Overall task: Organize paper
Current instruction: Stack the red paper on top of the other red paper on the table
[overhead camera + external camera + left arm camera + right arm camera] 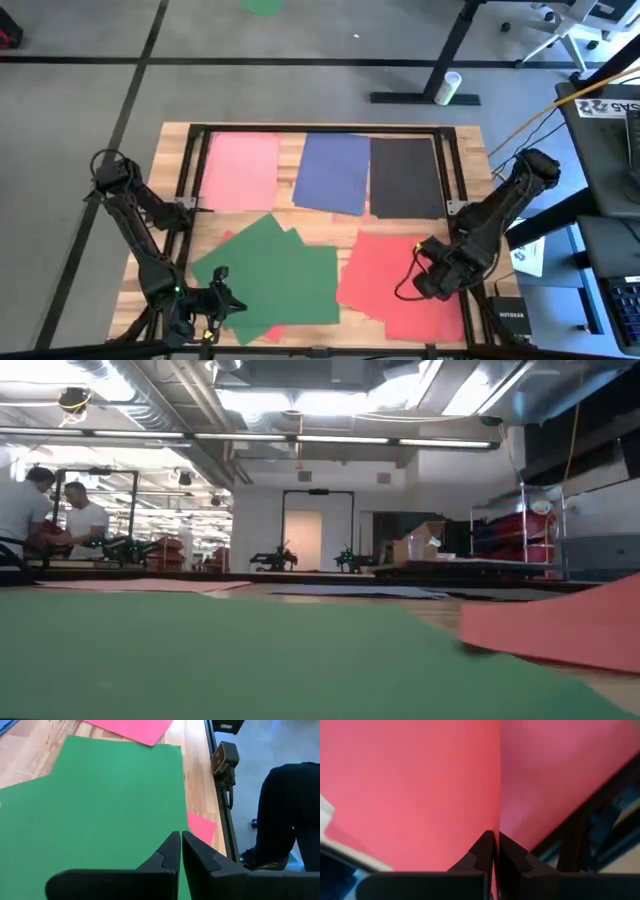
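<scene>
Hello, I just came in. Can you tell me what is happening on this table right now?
A two-armed robot is sorting coloured paper on a wooden table. Pink, blue and black sheets lie side by side along the far edge. Nearer, green sheets overlap in a loose pile with some red showing from under them, and red sheets lie to their right. The left gripper is over the green pile, fingers shut. The right gripper is at the red sheets, fingers pressed together, with a red sheet's edge running into them.

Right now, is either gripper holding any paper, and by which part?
The right gripper is shut on a red sheet, pinching its edge. The left gripper is shut above the green sheet, holding nothing visible.
</scene>
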`<state>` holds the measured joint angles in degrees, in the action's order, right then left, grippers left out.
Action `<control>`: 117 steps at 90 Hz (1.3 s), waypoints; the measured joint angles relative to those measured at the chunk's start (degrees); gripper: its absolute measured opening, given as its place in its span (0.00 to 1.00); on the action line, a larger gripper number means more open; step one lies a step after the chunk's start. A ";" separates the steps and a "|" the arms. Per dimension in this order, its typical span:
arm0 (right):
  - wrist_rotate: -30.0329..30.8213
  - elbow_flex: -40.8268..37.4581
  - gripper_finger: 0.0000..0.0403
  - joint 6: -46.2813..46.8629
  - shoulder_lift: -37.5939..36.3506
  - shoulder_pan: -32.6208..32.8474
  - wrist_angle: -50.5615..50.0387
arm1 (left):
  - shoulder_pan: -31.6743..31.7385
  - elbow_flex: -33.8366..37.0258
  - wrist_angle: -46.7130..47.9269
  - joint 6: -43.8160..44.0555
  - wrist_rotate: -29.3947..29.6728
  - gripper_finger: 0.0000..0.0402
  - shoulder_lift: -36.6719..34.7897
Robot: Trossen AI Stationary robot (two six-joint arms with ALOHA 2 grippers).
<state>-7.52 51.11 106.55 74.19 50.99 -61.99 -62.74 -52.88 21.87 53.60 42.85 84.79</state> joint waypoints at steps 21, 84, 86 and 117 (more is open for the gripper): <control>-0.61 -1.27 0.00 11.87 -0.02 3.52 5.91 | 1.12 0.00 0.00 0.02 0.00 0.00 0.00; 13.55 -9.75 0.00 23.52 2.19 4.72 29.03 | 4.33 0.00 0.35 -1.05 0.02 0.00 0.00; 13.68 -9.75 0.00 23.50 2.19 4.57 29.10 | 4.32 0.00 0.35 -1.05 0.02 0.00 0.00; 17.82 -9.70 0.00 23.29 4.52 2.86 25.75 | 4.31 -0.01 0.26 1.38 0.00 0.00 0.28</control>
<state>10.30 41.41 129.84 78.71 53.84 -36.23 -58.43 -52.90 22.13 54.99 42.85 85.08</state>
